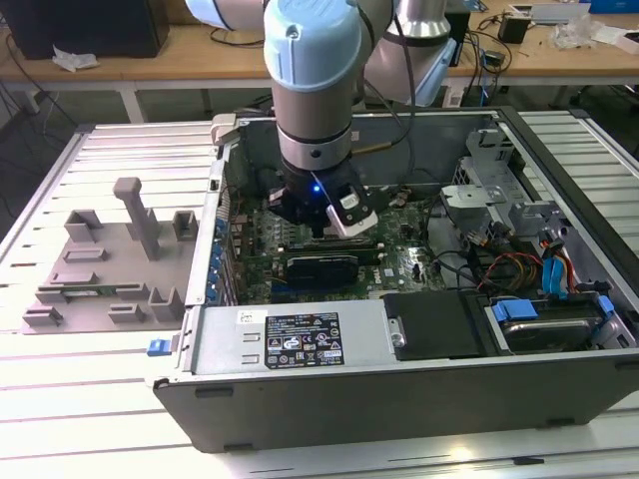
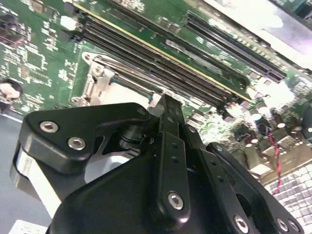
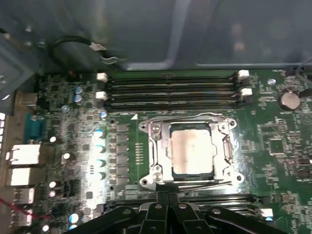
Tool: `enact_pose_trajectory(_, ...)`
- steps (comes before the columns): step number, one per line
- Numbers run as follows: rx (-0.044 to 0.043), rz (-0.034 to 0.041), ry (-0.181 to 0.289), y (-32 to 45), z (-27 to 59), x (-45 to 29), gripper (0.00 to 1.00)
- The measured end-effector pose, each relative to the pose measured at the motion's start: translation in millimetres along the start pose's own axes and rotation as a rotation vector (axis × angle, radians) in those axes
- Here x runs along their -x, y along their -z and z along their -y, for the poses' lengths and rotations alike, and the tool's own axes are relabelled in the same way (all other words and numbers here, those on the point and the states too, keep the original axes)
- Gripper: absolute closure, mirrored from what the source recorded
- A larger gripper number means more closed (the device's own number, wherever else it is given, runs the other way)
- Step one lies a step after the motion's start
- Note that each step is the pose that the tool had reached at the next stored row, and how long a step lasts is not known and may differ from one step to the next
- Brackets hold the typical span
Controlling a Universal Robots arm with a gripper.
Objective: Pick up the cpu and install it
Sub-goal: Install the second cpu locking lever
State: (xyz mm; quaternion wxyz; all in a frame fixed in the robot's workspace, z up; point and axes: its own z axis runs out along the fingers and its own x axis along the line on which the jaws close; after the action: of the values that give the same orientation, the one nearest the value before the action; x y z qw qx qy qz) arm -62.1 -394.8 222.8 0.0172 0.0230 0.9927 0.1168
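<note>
The cpu, a silver square chip, lies flat inside the metal-framed socket on the green motherboard in the first wrist view. My gripper hovers just beside the socket's frame, its black fingers pressed together with nothing between them. In the second wrist view the gripper points down at the socket frame, covering most of it. In the exterior view the gripper reaches down into the open computer case, over the board.
Rows of memory slots run along one side of the socket. A drive cage and cables fill the case toward the exterior view's right. A grey parts fixture lies outside on the exterior view's left.
</note>
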Motion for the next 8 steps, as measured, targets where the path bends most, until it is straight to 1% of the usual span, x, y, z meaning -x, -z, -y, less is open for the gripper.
enact_pose_trajectory(2,-0.001,0.0033,-0.014,-0.9,-3.2,5.7,0.89)
enact_pose_trajectory(3,-0.0013,0.0039,-0.017,-1.4,-5.4,6.8,0.89)
enact_pose_trajectory(8,-0.0023,0.0052,-0.021,-4.1,-15.9,8.7,0.89)
